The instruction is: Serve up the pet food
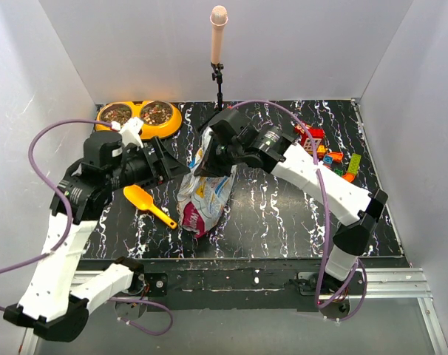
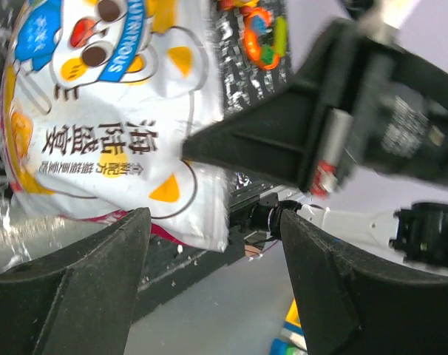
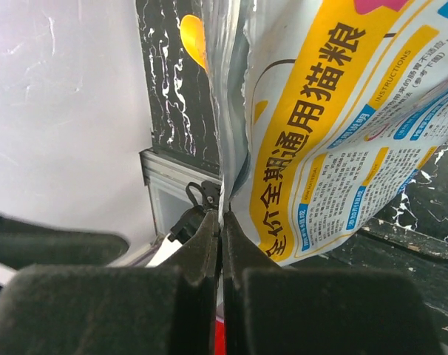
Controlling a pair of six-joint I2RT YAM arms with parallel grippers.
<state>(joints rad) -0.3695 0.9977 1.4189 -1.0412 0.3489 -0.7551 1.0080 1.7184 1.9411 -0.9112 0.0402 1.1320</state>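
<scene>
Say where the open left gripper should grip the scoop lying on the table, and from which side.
Probably the slim handle, from above, jaws across it: the scoop lies flat, handle pointing toward the bag, nothing on top.

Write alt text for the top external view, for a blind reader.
The right gripper pinches the top edge of a white pet food bag mid-table, jaws shut on it, while the left gripper hangs beside it with jaws open. A yellow-orange scoop lies near the bag; an orange double bowl at the back left holds kibble.
</scene>
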